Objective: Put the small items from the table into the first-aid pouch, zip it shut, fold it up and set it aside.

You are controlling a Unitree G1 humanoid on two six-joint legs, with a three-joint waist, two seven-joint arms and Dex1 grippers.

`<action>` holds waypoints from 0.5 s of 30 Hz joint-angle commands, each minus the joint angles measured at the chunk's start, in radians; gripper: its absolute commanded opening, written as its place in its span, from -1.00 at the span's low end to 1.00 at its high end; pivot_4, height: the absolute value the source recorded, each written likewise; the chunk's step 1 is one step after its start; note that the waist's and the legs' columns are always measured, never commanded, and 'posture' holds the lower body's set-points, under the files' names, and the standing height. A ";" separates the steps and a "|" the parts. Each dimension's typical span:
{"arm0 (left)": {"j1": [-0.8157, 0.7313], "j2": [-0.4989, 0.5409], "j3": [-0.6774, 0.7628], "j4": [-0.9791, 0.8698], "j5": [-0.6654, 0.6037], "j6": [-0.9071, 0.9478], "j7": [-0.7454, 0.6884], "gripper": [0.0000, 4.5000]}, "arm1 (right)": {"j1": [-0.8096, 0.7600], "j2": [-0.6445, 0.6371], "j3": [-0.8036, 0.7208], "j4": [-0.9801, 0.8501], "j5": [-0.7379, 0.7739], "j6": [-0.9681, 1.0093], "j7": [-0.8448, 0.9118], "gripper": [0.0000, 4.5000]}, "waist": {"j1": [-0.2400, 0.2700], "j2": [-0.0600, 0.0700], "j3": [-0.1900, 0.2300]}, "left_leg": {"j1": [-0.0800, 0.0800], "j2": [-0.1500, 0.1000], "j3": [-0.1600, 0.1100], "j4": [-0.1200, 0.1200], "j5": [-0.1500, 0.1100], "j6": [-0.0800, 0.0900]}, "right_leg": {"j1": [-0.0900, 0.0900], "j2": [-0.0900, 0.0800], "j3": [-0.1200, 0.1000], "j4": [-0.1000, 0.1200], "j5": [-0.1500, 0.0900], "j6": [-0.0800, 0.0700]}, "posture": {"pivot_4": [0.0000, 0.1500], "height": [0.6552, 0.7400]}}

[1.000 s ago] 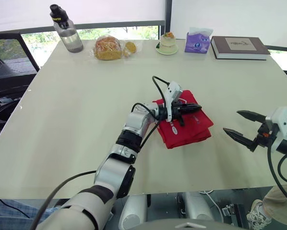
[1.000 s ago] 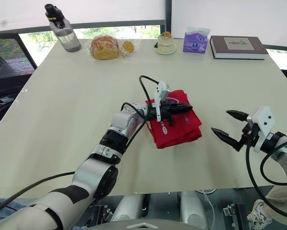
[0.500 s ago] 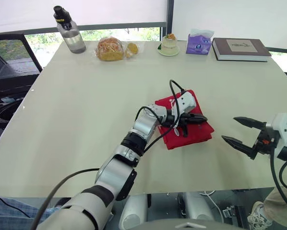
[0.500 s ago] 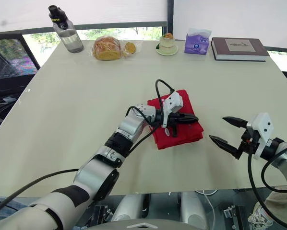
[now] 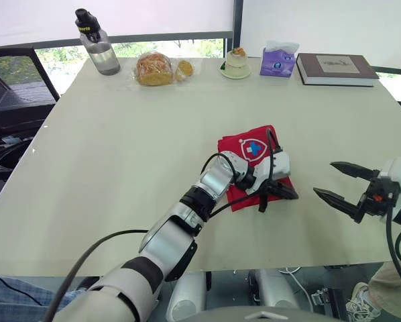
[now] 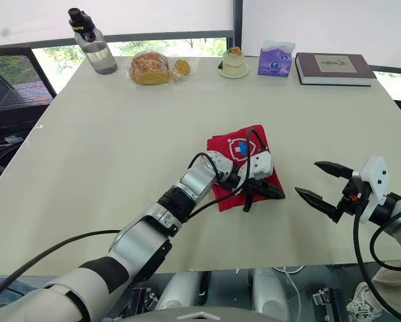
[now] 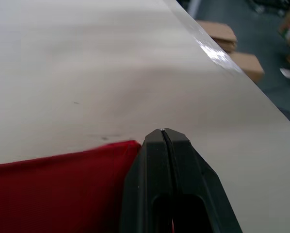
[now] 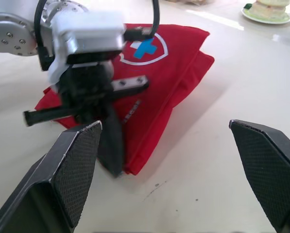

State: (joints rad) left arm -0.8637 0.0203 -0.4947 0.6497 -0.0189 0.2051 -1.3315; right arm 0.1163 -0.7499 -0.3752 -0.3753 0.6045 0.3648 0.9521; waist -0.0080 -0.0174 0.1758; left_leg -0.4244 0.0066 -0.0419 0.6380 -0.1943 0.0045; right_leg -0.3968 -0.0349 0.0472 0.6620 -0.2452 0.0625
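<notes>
The red first-aid pouch (image 5: 249, 148) lies folded on the table's middle right, with its white and blue cross badge facing up. My left gripper (image 5: 293, 196) is shut and rests at the pouch's near right corner, its tip just past the red edge (image 7: 62, 184). In the left wrist view the two fingers (image 7: 154, 165) press together; I cannot tell whether fabric is caught between them. My right gripper (image 5: 323, 178) hovers open over the table to the right of the pouch, a short gap away, holding nothing. The right wrist view looks at the pouch (image 8: 174, 63) and the left gripper (image 8: 87, 97).
Along the far edge stand a water bottle (image 5: 95, 41), bagged bread (image 5: 153, 67), a small cake on a plate (image 5: 235, 62), a purple tissue pack (image 5: 275, 59) and a book (image 5: 336, 68). A black chair (image 5: 13, 94) is at the left. The table's near edge (image 5: 254, 265) runs close below both grippers.
My left gripper has slid from over the pouch's middle to its near right corner, uncovering the cross badge. The right gripper stays open in about the same place.
</notes>
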 commanded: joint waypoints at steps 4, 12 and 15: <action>-0.006 -0.001 0.103 -0.089 -0.146 0.160 -0.085 -0.98 | -0.007 -0.010 -0.047 -0.027 0.023 -0.010 -0.005 1.00 | -0.005 0.000 0.000 | 0.000 0.000 -0.001 0.000 0.000 0.000 | 0.000 0.000 0.000 0.000 0.000 0.000 | 1.00 1.00; -0.187 0.075 0.385 -0.033 -0.359 0.295 -0.059 -0.98 | -0.044 -0.003 -0.040 -0.016 0.058 0.002 -0.016 1.00 | -0.005 0.000 0.000 | -0.005 0.000 -0.002 0.000 0.000 0.000 | -0.004 0.001 -0.002 0.000 -0.002 0.003 | 1.00 1.00; -0.246 0.089 0.445 0.106 -0.326 0.224 0.069 -0.98 | -0.060 -0.004 -0.028 -0.012 0.067 0.017 -0.022 1.00 | 0.000 0.000 0.001 | -0.006 0.000 -0.004 0.003 0.000 0.000 | -0.004 0.000 -0.003 0.000 -0.001 0.002 | 1.00 1.00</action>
State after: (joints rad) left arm -1.0804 0.1029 -0.0948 0.7007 -0.3509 0.4779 -1.3338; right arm 0.0696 -0.7492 -0.3913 -0.3741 0.6506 0.3810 0.9322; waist -0.0081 -0.0175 0.1766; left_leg -0.4315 0.0062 -0.0472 0.6424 -0.1942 0.0045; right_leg -0.4005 -0.0344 0.0428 0.6625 -0.2469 0.0661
